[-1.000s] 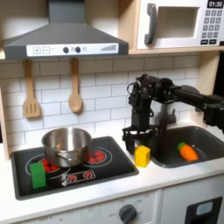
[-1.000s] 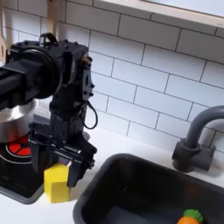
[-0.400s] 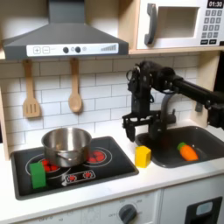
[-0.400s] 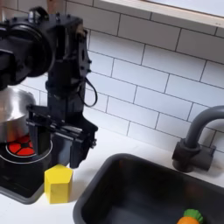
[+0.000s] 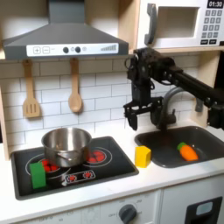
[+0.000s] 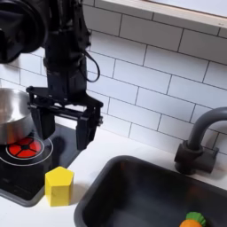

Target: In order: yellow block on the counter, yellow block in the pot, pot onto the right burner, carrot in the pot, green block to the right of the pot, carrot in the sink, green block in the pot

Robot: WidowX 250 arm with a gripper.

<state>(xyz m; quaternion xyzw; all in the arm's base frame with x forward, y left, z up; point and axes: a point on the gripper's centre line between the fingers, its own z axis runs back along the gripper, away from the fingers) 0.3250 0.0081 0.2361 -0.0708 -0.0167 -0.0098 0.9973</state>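
Observation:
The yellow block (image 5: 142,157) (image 6: 58,186) stands on the off-white counter (image 5: 149,175) at the stovetop's edge, just left of the sink (image 5: 197,137) (image 6: 133,191) in both exterior views. My gripper (image 5: 143,116) (image 6: 62,122) hangs open well above the block, holding nothing. The carrot (image 5: 187,151) (image 6: 193,219) lies in the sink. The steel pot (image 5: 66,145) (image 6: 11,111) sits between the stovetop's two burners in the first exterior view. The green block (image 5: 38,173) stands upright at the stovetop's front left.
A dark curved faucet (image 6: 199,142) rises at the sink's back. Two wooden utensils (image 5: 74,87) hang on the tiled wall behind the black stovetop (image 5: 101,166). A range hood (image 5: 61,39) and a microwave (image 5: 179,24) sit overhead.
My gripper has let go of the yellow block and risen straight up from it. The block stays on the counter.

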